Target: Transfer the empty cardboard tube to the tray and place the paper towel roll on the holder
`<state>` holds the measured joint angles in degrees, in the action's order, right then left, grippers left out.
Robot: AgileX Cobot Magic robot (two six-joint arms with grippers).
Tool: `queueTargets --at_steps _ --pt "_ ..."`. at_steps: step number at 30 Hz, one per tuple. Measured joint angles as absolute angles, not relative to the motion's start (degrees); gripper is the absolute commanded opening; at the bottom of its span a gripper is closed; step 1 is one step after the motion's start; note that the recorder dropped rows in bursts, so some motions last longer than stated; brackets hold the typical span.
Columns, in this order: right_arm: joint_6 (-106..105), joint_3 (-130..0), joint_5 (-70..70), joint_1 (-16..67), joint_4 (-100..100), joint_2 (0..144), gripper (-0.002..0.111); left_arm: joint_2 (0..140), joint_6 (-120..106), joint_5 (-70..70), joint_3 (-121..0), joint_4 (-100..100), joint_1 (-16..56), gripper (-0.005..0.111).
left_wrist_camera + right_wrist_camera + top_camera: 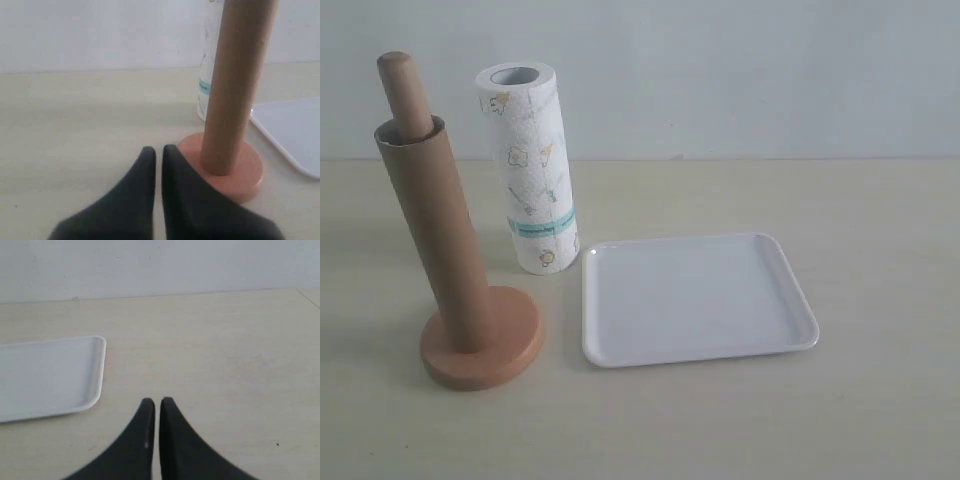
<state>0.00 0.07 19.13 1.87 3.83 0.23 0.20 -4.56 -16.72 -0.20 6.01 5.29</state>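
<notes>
- The empty cardboard tube stands at the left of the counter, slipped over the pole of the holder. Its lower end sits on the holder's round disc base, and the pole's rounded top pokes out above the tube's open rim.
- The tube and pole lean a little toward the left edge of the exterior view.
- The paper towel roll stands upright on the counter just behind and to the right of the holder. Its hollow core opens upward and its teal band is low on the side. It is near the tube but apart from it.
- The tray lies flat on the counter to the right of the holder and the roll. Its far-left corner is close to the foot of the roll.
- The left gripper is clenched, its two dark fingers almost meeting with nothing between them. It hangs well above the counter.
- The right gripper is likewise clenched on nothing, over bare counter well away from the tray.
</notes>
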Motion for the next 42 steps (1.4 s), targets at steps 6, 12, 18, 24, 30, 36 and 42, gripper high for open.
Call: queueTargets --at_steps 6,12,18,24,30,36,42 --pt "0.00 0.07 19.13 1.87 3.95 0.23 0.004 0.20 -4.56 -16.72 -0.20 6.01 5.29 0.004" --pt "0.00 0.07 19.13 1.87 3.95 0.23 0.004 0.20 -4.56 -16.72 -0.20 6.01 5.29 0.004" --pt "0.00 0.07 19.13 1.87 3.95 0.23 0.004 0.20 -4.56 -16.72 -0.20 6.01 5.29 0.004" --pt "0.00 0.07 19.13 1.87 3.95 0.23 0.004 0.20 -4.56 -16.72 -0.20 6.01 5.29 0.004" --pt "0.00 0.07 18.91 1.87 3.95 0.23 0.004 0.20 -4.56 -16.72 -0.20 6.01 5.29 0.004" --pt "0.00 0.07 18.91 1.87 3.85 0.23 0.004 0.15 -4.56 -17.16 -8.14 14.66 5.29 0.004" --pt "0.00 0.07 18.91 1.87 3.85 0.23 0.004 0.00 -4.56 -16.27 -17.22 23.23 5.29 0.004"
